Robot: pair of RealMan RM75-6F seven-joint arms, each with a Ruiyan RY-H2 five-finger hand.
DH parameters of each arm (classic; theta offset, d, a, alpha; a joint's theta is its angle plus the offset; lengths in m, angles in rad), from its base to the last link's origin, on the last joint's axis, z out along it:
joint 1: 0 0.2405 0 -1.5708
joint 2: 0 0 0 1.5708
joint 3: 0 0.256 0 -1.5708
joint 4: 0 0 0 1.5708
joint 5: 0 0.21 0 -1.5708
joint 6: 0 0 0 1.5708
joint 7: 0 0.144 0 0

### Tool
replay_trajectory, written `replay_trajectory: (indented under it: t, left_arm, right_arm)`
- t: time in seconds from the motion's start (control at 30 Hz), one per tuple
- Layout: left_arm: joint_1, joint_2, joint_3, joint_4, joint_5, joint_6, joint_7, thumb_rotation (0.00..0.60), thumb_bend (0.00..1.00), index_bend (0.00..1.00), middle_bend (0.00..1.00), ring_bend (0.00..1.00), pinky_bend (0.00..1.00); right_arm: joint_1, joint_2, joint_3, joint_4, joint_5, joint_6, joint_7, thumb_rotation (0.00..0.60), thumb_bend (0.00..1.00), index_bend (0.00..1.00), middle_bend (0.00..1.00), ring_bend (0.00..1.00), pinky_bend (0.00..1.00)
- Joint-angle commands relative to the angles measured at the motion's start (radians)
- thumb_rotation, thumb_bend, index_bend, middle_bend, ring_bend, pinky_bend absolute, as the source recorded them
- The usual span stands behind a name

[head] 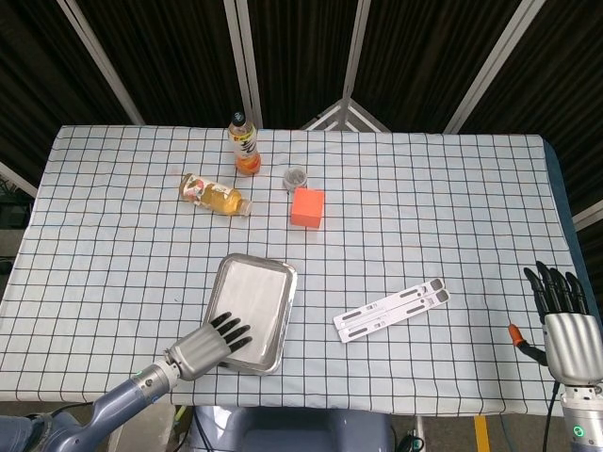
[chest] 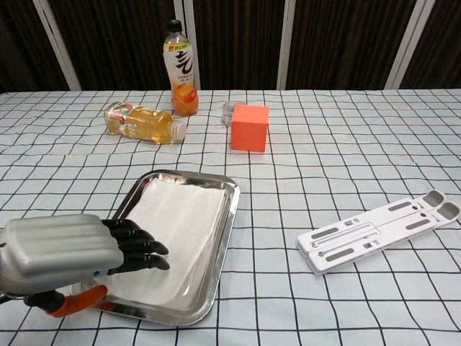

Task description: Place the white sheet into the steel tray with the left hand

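The white sheet (head: 251, 297) (chest: 175, 231) lies flat inside the steel tray (head: 284, 309) (chest: 229, 238) near the table's front left. My left hand (head: 213, 343) (chest: 79, 256) hovers over the tray's near left corner, fingers stretched out over the sheet's near edge and holding nothing. Whether the fingertips touch the sheet I cannot tell. My right hand (head: 562, 320) stands at the front right edge of the table, fingers straight and apart, empty; the chest view does not show it.
An upright drink bottle (head: 244, 144) (chest: 182, 67) and a lying bottle (head: 215, 195) (chest: 143, 122) stand at the back left. An orange box (head: 307, 206) (chest: 250, 127) and a small clear cup (head: 295, 177) sit behind the tray. A white folded stand (head: 392, 309) (chest: 379, 231) lies right of the tray.
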Motion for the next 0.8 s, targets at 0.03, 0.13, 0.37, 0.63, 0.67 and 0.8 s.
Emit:
replay_trajectory:
  t: [0.03,0.13,0.37,0.63,0.67,0.8]
  left_arm:
    - [0.005,0.006,-0.001,-0.005,0.016,0.017,-0.013,0.6,0.68,0.0,0.0,0.0,0.0]
    - [0.013,0.023,-0.002,-0.015,0.034,0.041,-0.03,0.6,0.68,0.0,0.0,0.0,0.0]
    - [0.068,0.108,-0.009,-0.054,0.107,0.177,-0.114,0.6,0.52,0.0,0.0,0.0,0.0]
    - [0.267,0.191,-0.024,-0.027,0.226,0.566,-0.259,0.6,0.11,0.0,0.0,0.0,0.0]
    - [0.285,0.193,-0.024,-0.02,0.236,0.598,-0.271,0.6,0.09,0.0,0.0,0.0,0.0]
    - [0.379,0.198,-0.024,0.029,0.263,0.743,-0.334,0.6,0.05,0.0,0.0,0.0,0.0]
  right_arm:
    - [0.0,0.0,0.0,0.0,-0.001,0.001,0.0,0.6,0.33,0.0,0.0,0.0,0.0]
    - [0.0,0.0,0.0,0.001,-0.001,0.0,0.0,0.6,0.33,0.0,0.0,0.0,0.0]
    - [-0.001,-0.001,0.001,0.003,-0.001,0.004,0.002,0.6,0.33,0.0,0.0,0.0,0.0]
    - [0.0,-0.005,0.001,0.009,-0.01,0.01,-0.008,0.6,0.33,0.0,0.0,0.0,0.0]
    - [0.0,-0.005,0.0,0.009,-0.011,0.01,-0.009,0.6,0.33,0.0,0.0,0.0,0.0]
    - [0.001,-0.01,-0.001,0.013,-0.018,0.014,-0.02,0.6,0.33,0.0,0.0,0.0,0.0]
